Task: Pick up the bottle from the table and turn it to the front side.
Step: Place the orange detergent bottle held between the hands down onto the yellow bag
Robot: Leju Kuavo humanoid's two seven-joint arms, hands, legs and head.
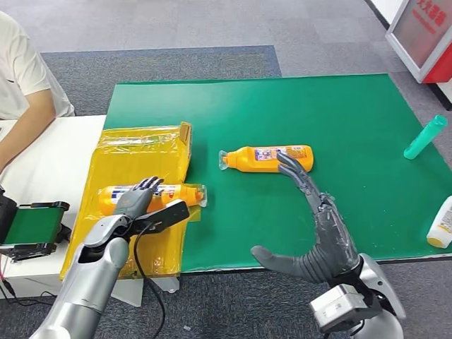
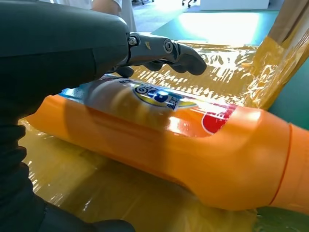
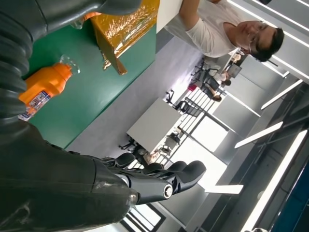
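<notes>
An orange bottle [image 1: 269,158] lies on its side on the green mat [image 1: 346,120], cap to the left, label up; it shows too as the orange bottle [image 3: 43,87] in the right wrist view. My right hand [image 1: 320,226] is open, fingers stretched out, their tips at the bottle's near side, thumb spread to the left. A second orange bottle [image 1: 170,194] lies on a yellow plastic sheet [image 1: 138,152]. My left hand [image 1: 135,201] hovers over its label end with fingers [image 2: 167,53] extended above the bottle [image 2: 182,145], not closed round it.
A teal bottle [image 1: 424,137] and a white bottle [image 1: 441,222] lie at the mat's right side. A person [image 1: 24,78] sits at the white table [image 1: 48,162] on the left, where a small green-screened device [image 1: 34,224] stands. A red sign [image 1: 424,32] is at far right.
</notes>
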